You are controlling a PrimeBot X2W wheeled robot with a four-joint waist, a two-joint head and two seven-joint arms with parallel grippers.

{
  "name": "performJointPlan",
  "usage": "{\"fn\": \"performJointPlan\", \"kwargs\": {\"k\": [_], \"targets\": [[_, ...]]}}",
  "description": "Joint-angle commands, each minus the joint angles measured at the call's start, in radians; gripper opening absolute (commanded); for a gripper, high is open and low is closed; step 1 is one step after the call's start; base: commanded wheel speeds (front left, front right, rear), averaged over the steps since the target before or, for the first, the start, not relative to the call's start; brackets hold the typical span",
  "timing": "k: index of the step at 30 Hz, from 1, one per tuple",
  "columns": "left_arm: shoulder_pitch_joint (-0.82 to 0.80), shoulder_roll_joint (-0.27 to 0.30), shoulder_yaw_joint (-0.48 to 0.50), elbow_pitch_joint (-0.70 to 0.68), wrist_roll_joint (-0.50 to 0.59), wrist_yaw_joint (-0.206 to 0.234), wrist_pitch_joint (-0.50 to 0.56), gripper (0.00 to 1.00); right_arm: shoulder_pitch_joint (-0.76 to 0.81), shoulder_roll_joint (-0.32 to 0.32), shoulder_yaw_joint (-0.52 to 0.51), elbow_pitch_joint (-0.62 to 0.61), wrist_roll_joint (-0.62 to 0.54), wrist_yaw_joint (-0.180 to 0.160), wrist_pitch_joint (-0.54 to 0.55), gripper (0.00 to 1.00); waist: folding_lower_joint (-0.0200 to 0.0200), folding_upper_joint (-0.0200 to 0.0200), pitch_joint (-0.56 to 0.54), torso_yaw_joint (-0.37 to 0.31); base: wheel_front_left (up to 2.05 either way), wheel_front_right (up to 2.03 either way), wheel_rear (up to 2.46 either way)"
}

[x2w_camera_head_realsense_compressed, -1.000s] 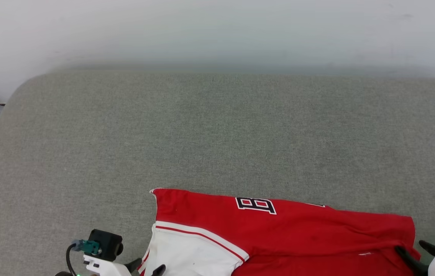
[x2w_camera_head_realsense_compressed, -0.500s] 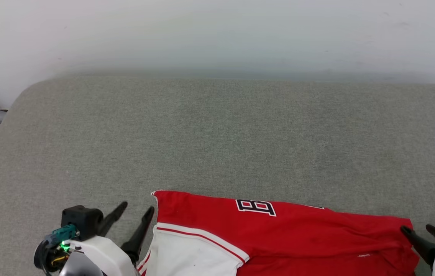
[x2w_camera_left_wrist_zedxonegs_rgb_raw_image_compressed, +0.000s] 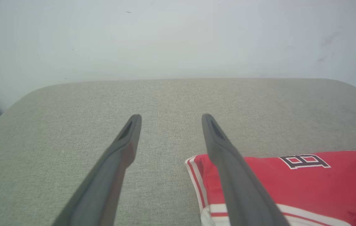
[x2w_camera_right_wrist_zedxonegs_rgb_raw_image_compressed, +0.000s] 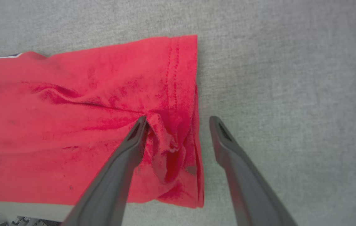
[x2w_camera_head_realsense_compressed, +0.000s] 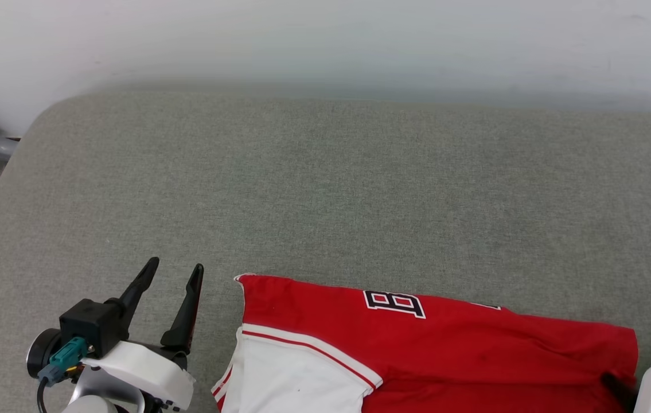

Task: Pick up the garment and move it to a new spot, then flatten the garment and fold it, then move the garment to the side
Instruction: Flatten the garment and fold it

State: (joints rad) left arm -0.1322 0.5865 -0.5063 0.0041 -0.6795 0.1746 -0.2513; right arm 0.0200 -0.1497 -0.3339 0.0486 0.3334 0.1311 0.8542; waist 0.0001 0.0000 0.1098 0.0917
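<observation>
On grey cushion [x2w_camera_head_realsense_compressed: 325, 189]: jersey [x2w_camera_head_realsense_compressed: 474, 350], flat
Left gripper [x2w_camera_head_realsense_compressed: 176, 264]: spread, just beside it
Right gripper [x2w_camera_right_wrist_zedxonegs_rgb_raw_image_compressed: 178, 118]: spread over its end, maybe touching

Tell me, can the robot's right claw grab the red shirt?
Probably yes. The right gripper is open, one finger over the hem of the red jersey, the other over the gray cushion beside it, with the jersey's edge between.

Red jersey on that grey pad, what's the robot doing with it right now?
A two-armed robot is working on the red jersey, which lies along the near edge of the grey pad, apparently folded over. Neither gripper holds it. The left gripper is open beside the sleeve end, clear of the cloth. The right gripper is open at the hem end, one finger over the cloth, the other over bare pad.
</observation>
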Motion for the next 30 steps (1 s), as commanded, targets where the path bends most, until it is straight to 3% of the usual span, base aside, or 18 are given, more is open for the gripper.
{"fn": "performJointPlan", "kwargs": {"k": [1,9,22,29,30], "targets": [[-0.004,-0.004,0.006,0.004,0.007,-0.008,-0.008,1.00,-0.016,0.010,-0.011,0.014,-0.011,-0.001,-0.001,1.00,-0.0001,0.0000,0.009,0.004,0.00,0.00,0.00],[-0.012,-0.023,0.030,0.026,0.024,-0.033,-0.014,1.00,-0.014,0.046,-0.046,0.110,-0.053,-0.001,0.004,1.00,-0.0001,0.0000,0.034,0.013,0.00,0.00,0.00],[-0.018,-0.053,0.043,0.070,0.041,-0.068,-0.016,1.00,-0.022,0.102,0.093,0.162,0.020,0.005,-0.017,1.00,-0.0001,0.0000,0.030,0.004,0.00,0.00,0.00],[0.000,-0.064,0.054,0.079,0.050,-0.078,-0.016,1.00,-0.005,0.097,0.131,0.149,0.023,0.004,-0.005,1.00,-0.0001,0.0000,0.008,0.002,0.00,0.00,0.00],[0.001,-0.065,0.056,0.080,0.052,-0.080,-0.016,1.00,-0.002,0.096,0.133,0.148,0.023,0.004,-0.005,0.89,-0.0001,0.0000,0.005,0.002,0.00,0.00,0.00]]}}
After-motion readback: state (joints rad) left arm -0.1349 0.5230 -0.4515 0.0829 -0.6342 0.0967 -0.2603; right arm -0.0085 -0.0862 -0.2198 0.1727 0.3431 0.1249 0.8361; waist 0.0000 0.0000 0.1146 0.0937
